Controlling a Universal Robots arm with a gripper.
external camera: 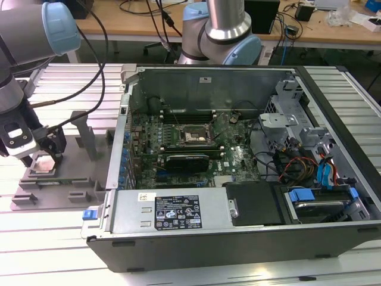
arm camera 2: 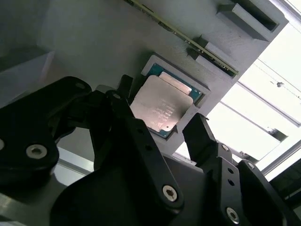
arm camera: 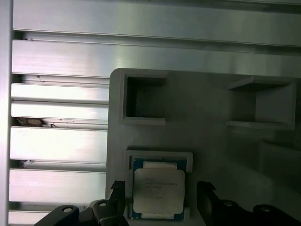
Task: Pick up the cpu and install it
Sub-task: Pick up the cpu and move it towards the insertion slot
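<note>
The cpu [arm camera: 158, 190] is a small square chip with a pale silver top on a green edge. It lies flat in a recess of the grey fixture tray [external camera: 59, 185], at the exterior view's left. My gripper [external camera: 37, 156] hangs right over it, open, with one black finger on each side of the cpu [arm camera 2: 160, 106] in both wrist views. A narrow gap shows between each fingertip [arm camera: 118, 194] and the chip. The black square socket frame [external camera: 193, 136] sits on the motherboard inside the open computer case [external camera: 238, 226].
The case's raised metal wall [external camera: 122, 137] stands between the tray and the motherboard. Grey upright posts [external camera: 83, 134] rise from the tray beside my gripper. A black cable [external camera: 95, 95] trails from my arm. The arm's base [external camera: 220, 30] stands behind the case on the ribbed aluminium table [arm camera: 61, 146].
</note>
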